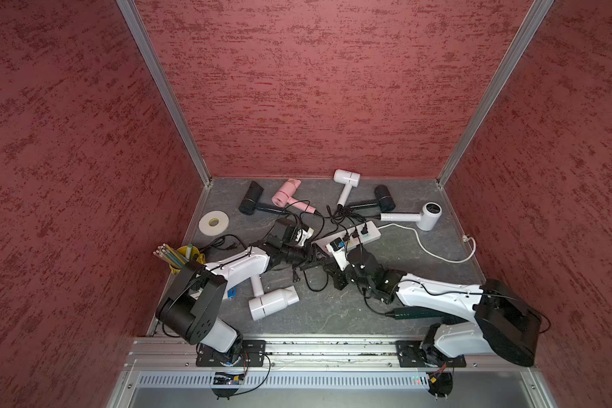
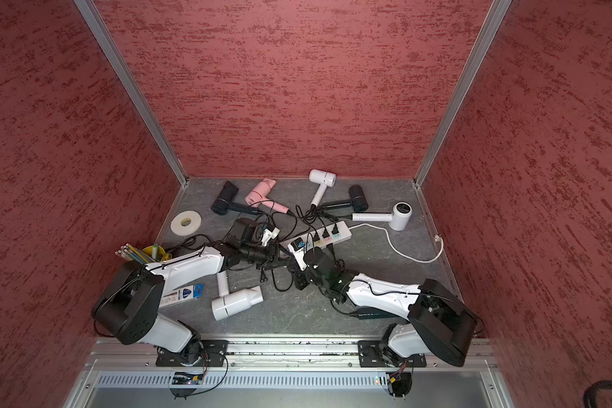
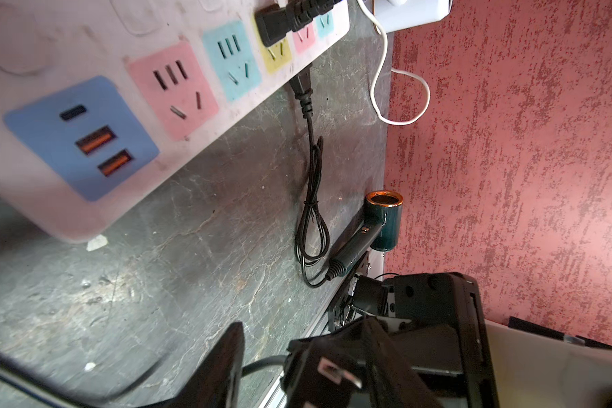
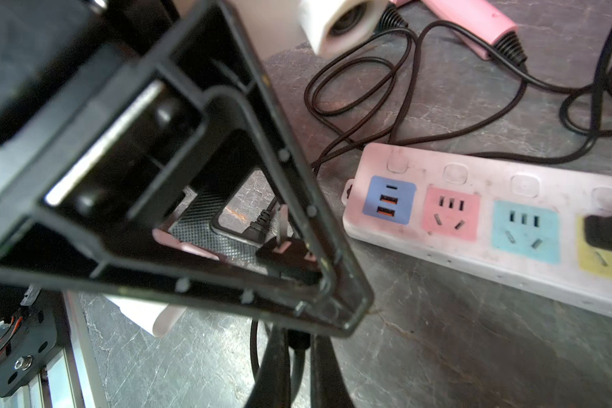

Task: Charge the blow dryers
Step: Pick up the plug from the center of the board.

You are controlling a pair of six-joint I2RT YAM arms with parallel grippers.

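Note:
Several blow dryers lie on the grey floor: black point(image 1: 251, 199), pink point(image 1: 287, 192), white point(image 1: 347, 180), black point(image 1: 384, 197) and white point(image 1: 428, 213) at the back, a white one point(image 1: 272, 303) in front, and a dark green one point(image 3: 382, 219) by the right arm's base. The power strip point(image 1: 359, 235) holds black plugs at its far end. My left gripper point(image 3: 297, 339) is open around a black two-pin plug point(image 3: 333, 374), which rests against one finger with a gap to the other. My right gripper point(image 4: 297, 339) is shut on that plug's cord just below it, close to the strip's blue USB end point(image 4: 389, 199).
A tape roll point(image 1: 213, 222) and a yellow cup of pencils point(image 1: 181, 258) sit at the left. A blue-labelled packet point(image 2: 182, 295) lies under the left arm. Tangled black cords point(image 1: 333, 215) run between the dryers and the strip. The strip's white lead point(image 1: 438, 250) loops right. Red walls enclose three sides.

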